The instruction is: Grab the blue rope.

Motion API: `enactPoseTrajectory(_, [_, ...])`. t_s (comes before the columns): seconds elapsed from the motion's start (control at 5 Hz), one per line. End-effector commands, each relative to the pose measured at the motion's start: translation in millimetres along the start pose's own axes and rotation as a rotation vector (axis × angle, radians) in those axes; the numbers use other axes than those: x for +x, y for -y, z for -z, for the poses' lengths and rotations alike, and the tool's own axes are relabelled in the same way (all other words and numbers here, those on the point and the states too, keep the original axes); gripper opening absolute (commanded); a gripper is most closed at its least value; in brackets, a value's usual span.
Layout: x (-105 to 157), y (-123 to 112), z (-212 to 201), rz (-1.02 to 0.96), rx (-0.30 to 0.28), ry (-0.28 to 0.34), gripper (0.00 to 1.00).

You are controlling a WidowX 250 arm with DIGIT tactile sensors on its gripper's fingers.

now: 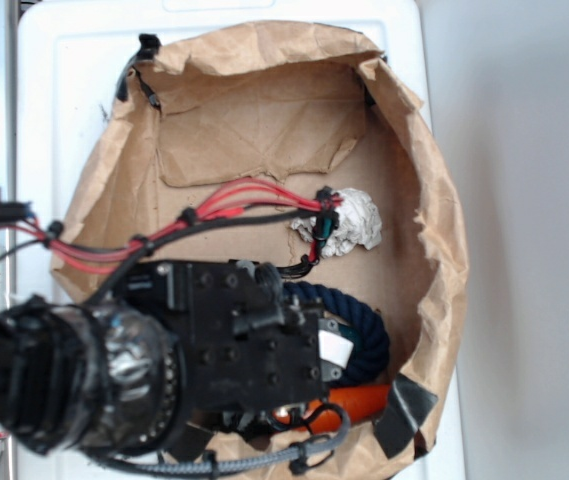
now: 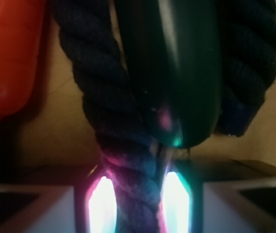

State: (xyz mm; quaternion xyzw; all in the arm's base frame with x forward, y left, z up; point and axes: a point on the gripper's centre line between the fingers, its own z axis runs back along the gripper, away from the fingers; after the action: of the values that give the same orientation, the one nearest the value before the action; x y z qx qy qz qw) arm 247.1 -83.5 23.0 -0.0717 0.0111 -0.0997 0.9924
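Rope sits low in the middle of the wrist frame, squeezed between the gripper pads. The green thing lies touching it. Lifting could drag that along, or the thick rope could slip out.

Blue rope beside hand

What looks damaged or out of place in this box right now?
The brown paper lining is crumpled and torn, with a ragged flap on the back wall. A crumpled white wad lies loose on the floor. In the wrist view, the blue rope sits between the gripper pads, pressed against a dark green object.
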Motion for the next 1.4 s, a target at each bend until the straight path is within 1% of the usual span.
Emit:
enactPoseTrajectory(0.0, [-5,-9,-24,-0.025,-0.006,0.077,0.00])
enactPoseTrajectory(0.4, [-3,-26,-58,-0.127,-0.020,0.111,0.00])
enactPoseTrajectory(0.6, [-5,-34,-86,-0.172,-0.044,0.114,0.00])
enactPoseTrajectory(0.8, [-6,-38,-102,-0.200,-0.057,0.124,0.00])
enactPoseTrajectory(1.0, [-4,-41,-117,-0.241,-0.052,0.144,0.00])
enactPoseTrajectory(1.2, [0,-48,-134,-0.376,0.081,0.176,0.00])
